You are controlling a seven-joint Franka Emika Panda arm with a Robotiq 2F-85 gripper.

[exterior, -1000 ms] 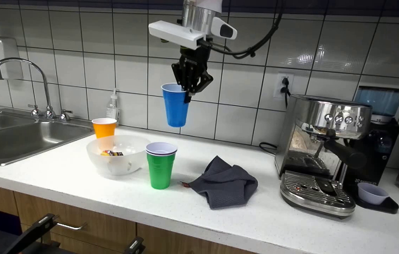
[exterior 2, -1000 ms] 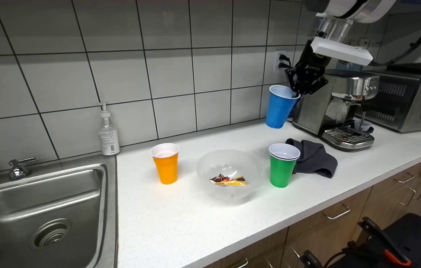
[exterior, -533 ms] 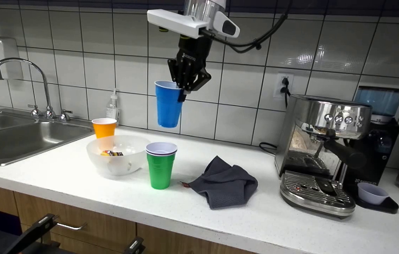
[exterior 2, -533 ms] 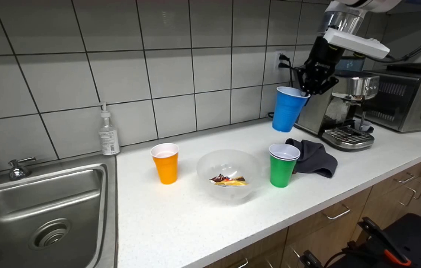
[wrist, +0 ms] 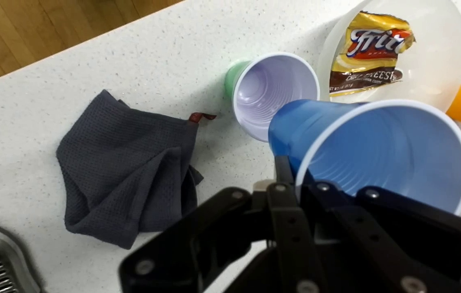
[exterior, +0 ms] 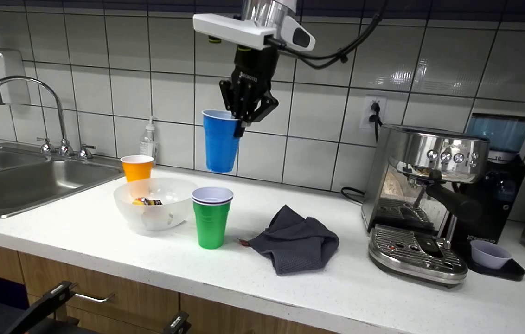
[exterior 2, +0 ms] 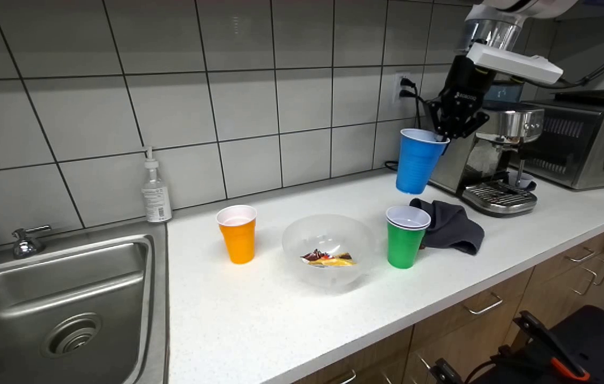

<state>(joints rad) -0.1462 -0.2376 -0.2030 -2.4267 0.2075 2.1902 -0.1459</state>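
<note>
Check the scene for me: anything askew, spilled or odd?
No spill shows. The blue cup, pinched by its rim in the gripper, hangs tilted; the dark cloth lies bunched up, not flat, beside the green cup.

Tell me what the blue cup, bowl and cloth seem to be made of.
Blue cup: likely thin plastic, slightly glossy outside, with moulded rings inside.
Bowl: probably plastic, possibly glass; the orange cup shows through its cloudy, frosted wall.
Cloth: matte fabric, by its fine textured weave and soft folds.

Jaws seemingly grip the tilted blue cup (exterior 2: 418, 165) above the counter (exterior 2: 238, 314).
</note>
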